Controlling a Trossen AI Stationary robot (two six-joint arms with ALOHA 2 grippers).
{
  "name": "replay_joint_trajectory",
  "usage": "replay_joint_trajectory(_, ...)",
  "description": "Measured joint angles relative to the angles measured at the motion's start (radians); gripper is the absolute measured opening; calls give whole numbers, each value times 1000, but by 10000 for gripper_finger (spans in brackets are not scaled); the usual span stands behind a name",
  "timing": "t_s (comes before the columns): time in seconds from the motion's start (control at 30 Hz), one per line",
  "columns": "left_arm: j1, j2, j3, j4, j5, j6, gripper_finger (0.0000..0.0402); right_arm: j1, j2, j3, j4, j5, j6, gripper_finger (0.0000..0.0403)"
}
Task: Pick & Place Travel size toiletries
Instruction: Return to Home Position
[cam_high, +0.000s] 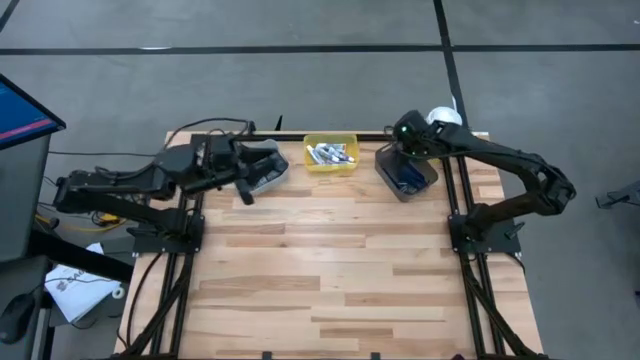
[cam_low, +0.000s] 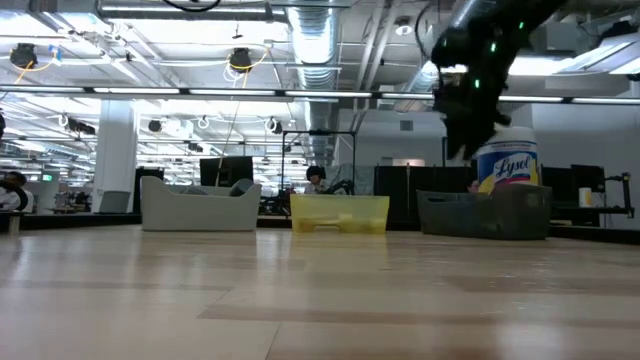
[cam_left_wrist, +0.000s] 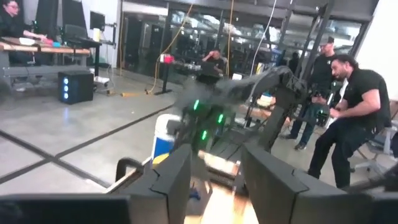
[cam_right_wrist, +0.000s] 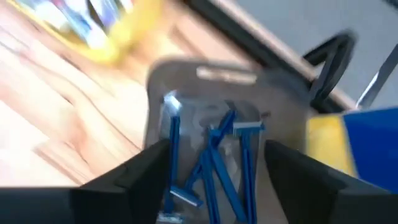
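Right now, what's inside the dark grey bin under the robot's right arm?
Several thin blue plastic razors lie crisscrossed in the dark grey plastic bin. Dark fingers of the right end effector cover the bin's near corners, so anything there is hidden.

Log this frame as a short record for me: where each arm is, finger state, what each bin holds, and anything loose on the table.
Left gripper: raised high over the table, fingers open, empty
Right gripper: above the dark grey bin, fingers open, empty
Dark grey bin contents: blue razors
Yellow bin contents: white mini tubes
Light grey bin contents: hidden by the left arm
Wipes canister: upright, behind the dark grey bin
Loose items on table: none seen in the high view
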Motion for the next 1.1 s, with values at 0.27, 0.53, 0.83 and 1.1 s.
replay_joint_trajectory(0.27, -2, -302, -10, -288, 13, -10, 20, 61, -336, 87, 71, -9, -96, 207)
replay_joint_trajectory(0.53, -2, -608, -181, -287, -1, -17, 1, 46, -839, -87, 219, -224, -56, 14)
replay_joint_trajectory(0.83, -2, -703, -434, -199, 135, -56, 0, 127, -1063, -372, 500, -471, 133, 1)
replay_joint_trajectory(1.1, -2, -767, -613, -41, 173, -134, 0, 314, -1068, -606, 686, -446, 258, 0)
